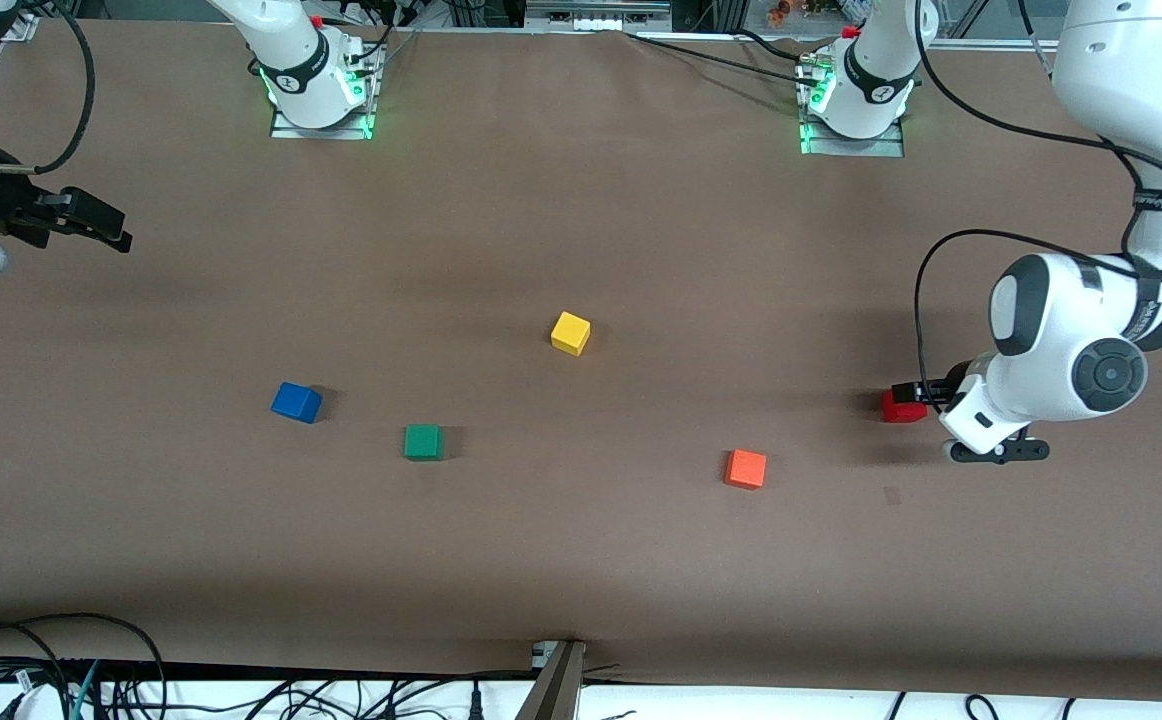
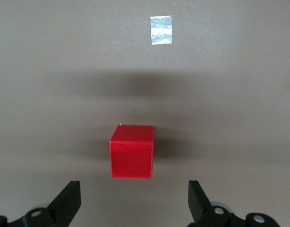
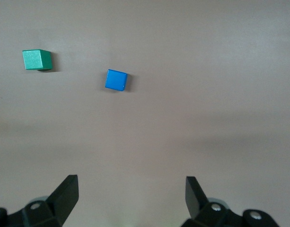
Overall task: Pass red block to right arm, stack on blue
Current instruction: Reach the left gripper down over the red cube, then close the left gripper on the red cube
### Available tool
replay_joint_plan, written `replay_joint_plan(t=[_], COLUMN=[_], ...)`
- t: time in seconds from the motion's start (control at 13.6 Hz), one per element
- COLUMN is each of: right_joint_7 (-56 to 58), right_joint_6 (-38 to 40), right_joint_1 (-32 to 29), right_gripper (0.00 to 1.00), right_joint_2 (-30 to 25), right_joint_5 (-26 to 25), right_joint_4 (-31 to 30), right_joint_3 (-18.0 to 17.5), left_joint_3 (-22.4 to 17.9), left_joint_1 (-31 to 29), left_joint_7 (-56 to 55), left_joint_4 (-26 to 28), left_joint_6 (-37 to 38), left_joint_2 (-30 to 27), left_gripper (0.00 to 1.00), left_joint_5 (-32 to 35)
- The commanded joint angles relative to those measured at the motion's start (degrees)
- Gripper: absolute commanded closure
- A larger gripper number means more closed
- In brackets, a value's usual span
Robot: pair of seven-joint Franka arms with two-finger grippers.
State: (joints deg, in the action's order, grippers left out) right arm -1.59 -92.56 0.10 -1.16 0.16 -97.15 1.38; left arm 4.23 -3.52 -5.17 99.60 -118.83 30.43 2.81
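Note:
The red block (image 1: 901, 408) lies on the table at the left arm's end, and my left gripper (image 1: 941, 405) hangs low right by it. In the left wrist view the left gripper (image 2: 133, 189) is open; the red block (image 2: 131, 151) sits just ahead of the fingertips, not between them. The blue cube (image 1: 296, 402) rests toward the right arm's end. My right gripper (image 1: 91, 222) waits high over the table's edge at that end. In the right wrist view the right gripper (image 3: 132, 184) is open and empty, with the blue cube (image 3: 116, 80) farther off.
A green cube (image 1: 423, 441) sits beside the blue one, a yellow cube (image 1: 571, 332) is mid-table, and an orange cube (image 1: 746, 468) lies between the green and red ones. A small tape patch (image 1: 891, 495) marks the brown tabletop (image 1: 581, 560) nearer the camera than the red block.

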Motion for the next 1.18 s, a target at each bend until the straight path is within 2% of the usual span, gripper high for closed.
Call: replay_joint_plan(t=[0.0,0.37,0.96,1.03,1.11], right_joint_7=[-0.34,-0.34,-0.34,-0.34,-0.34], right_joint_6=[0.71,0.71,0.71,0.71,0.71], right_joint_1=[-0.45,-0.45,-0.45,-0.45,-0.45], right_gripper=[0.0,0.0,0.0,0.0,0.0], right_joint_2=[-0.24,-0.24,-0.24,-0.24,-0.24], right_joint_5=[0.98,0.98,0.98,0.98,0.98], right_joint_4=[0.29,0.29,0.29,0.29,0.29], right_joint_3=[-0.15,-0.15,-0.15,-0.15,-0.15], left_joint_3=[0.26,0.26,0.26,0.26,0.26], left_joint_1=[-0.7,-1.84,-1.93,-1.93,-1.93], left_joint_7=[0.69,2.18,2.54,2.8,4.19], left_joint_4=[3.66,3.76,5.34,5.34,5.34], left_joint_6=[-6.22,-7.56,-9.23,-9.23,-9.14], left_joint_2=[0.33,2.53,2.97,2.97,2.97], left_gripper=[0.0,0.0,0.0,0.08,0.21], left_joint_5=[1.06,1.14,1.14,1.14,1.14])
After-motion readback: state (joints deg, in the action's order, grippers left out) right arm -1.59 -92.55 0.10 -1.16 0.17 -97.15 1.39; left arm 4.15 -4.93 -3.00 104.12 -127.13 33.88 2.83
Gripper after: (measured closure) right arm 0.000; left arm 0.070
